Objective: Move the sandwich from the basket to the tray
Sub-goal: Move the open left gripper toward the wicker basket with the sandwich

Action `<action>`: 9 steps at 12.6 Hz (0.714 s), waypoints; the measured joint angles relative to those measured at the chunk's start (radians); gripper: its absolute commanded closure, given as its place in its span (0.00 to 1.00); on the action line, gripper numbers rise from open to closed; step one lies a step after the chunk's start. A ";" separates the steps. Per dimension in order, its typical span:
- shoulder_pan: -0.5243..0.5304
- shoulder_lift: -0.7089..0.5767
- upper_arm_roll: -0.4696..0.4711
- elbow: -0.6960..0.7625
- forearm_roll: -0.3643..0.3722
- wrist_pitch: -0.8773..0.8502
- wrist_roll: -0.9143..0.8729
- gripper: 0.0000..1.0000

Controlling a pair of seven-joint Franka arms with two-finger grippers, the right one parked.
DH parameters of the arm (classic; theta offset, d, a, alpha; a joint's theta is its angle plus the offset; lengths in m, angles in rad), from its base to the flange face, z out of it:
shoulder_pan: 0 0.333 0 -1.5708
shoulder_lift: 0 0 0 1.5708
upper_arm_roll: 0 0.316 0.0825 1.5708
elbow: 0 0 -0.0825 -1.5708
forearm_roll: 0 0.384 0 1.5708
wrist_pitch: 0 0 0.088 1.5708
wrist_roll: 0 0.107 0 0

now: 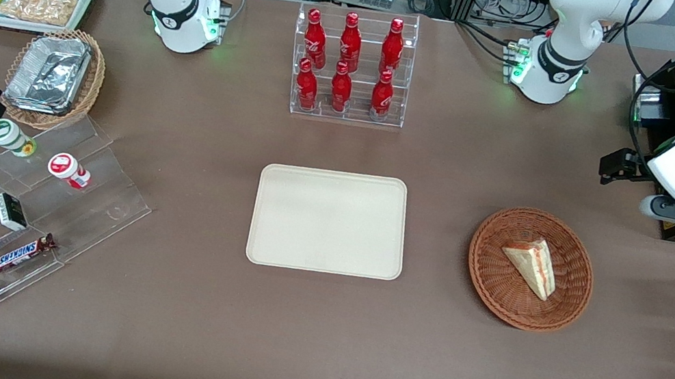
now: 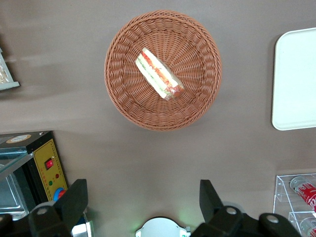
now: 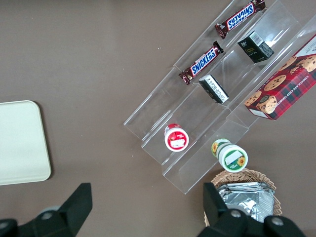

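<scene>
Pretty even overhead light; soft shadows are cast under the basket (image 1: 530, 269) and tray (image 1: 330, 221). Foil (image 1: 49, 73) shows glare. The open gripper (image 2: 143, 197), high above the table, is seen sharply.

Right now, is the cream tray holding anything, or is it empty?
Empty. The tray shows only bare surface; the sandwich lies in the wicker basket. The open tool hangs high above the table, nothing in it.
</scene>
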 measured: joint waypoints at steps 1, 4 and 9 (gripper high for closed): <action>0.000 0.000 0.001 0.005 0.000 0.000 0.001 0.00; 0.000 0.000 0.002 0.003 0.000 0.000 0.001 0.00; 0.002 0.024 0.009 -0.092 -0.001 0.092 0.015 0.00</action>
